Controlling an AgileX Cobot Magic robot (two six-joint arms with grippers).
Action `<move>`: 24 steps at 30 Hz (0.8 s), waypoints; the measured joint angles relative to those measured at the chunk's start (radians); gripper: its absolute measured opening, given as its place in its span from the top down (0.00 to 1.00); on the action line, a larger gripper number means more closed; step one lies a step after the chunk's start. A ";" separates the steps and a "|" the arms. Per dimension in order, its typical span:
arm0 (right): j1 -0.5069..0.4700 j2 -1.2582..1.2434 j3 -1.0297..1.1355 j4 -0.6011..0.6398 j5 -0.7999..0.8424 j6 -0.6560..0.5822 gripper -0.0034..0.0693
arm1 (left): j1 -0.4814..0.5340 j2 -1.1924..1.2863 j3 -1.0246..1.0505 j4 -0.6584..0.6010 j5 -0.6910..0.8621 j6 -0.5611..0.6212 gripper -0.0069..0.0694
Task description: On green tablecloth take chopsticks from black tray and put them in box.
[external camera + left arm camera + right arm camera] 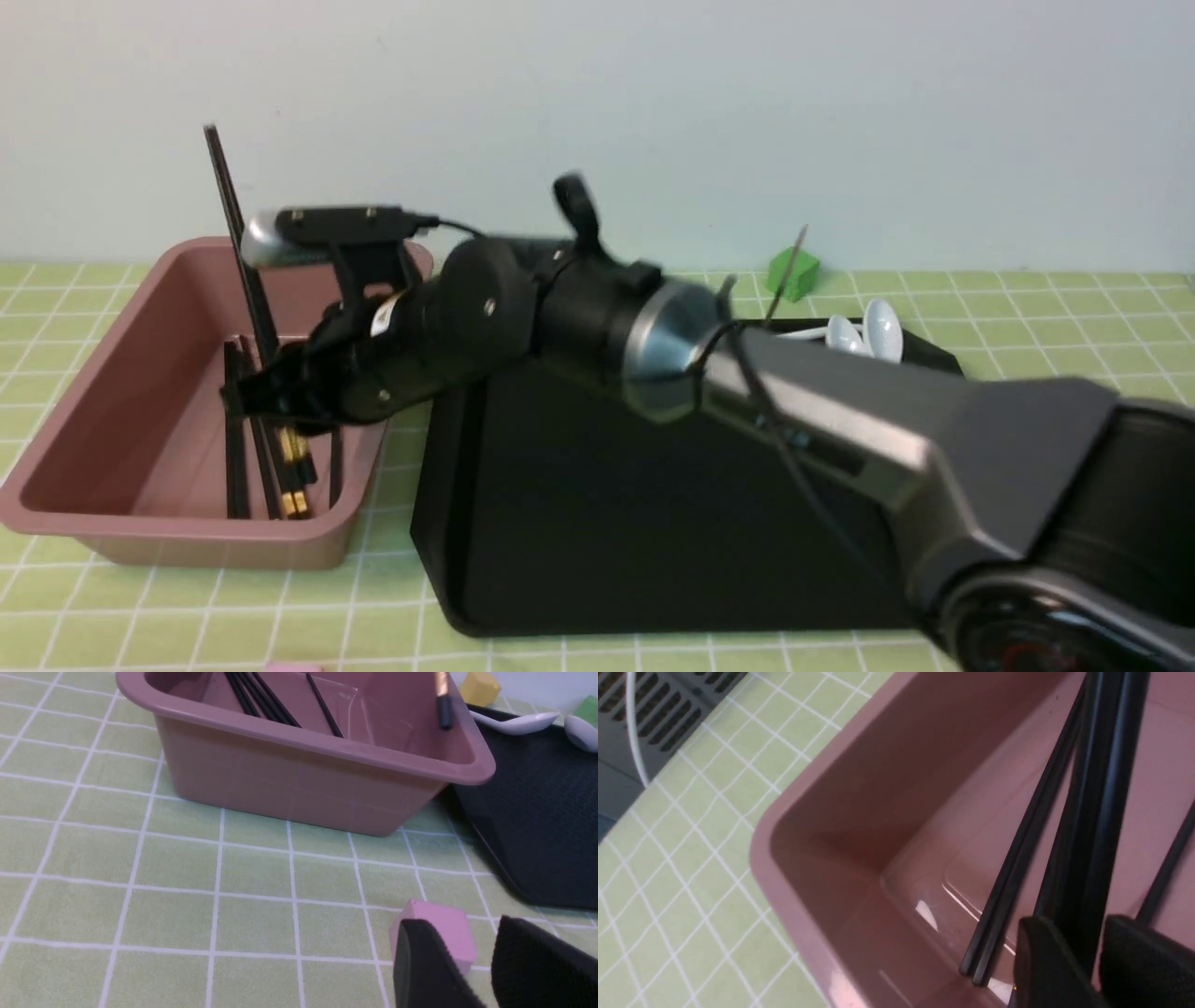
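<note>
Chopstick (227, 196) rising above box (121, 392) shows in front and right wrist views.

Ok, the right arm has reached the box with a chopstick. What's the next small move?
Probably finish opening the right gripper and let go. It is opening around a chopstick that stands steeply, with its lower end inside the box, just above the other chopsticks lying on the bottom. Dipping slightly first might keep it from tipping over the rim.
</note>
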 joint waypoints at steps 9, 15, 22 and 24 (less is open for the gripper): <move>-0.003 -0.030 0.000 -0.011 0.157 0.000 0.70 | 0.000 0.000 0.000 0.000 0.000 0.000 0.60; -0.025 -0.226 0.000 -0.116 0.403 0.000 0.95 | 0.000 0.000 0.000 0.000 0.000 0.000 0.60; -0.048 -0.629 -0.004 -0.404 0.750 0.029 0.97 | 0.000 0.000 0.000 0.000 0.000 0.000 0.60; -0.048 -0.779 0.055 -0.490 0.769 0.071 0.97 | 0.000 0.000 0.000 0.000 0.000 0.000 0.60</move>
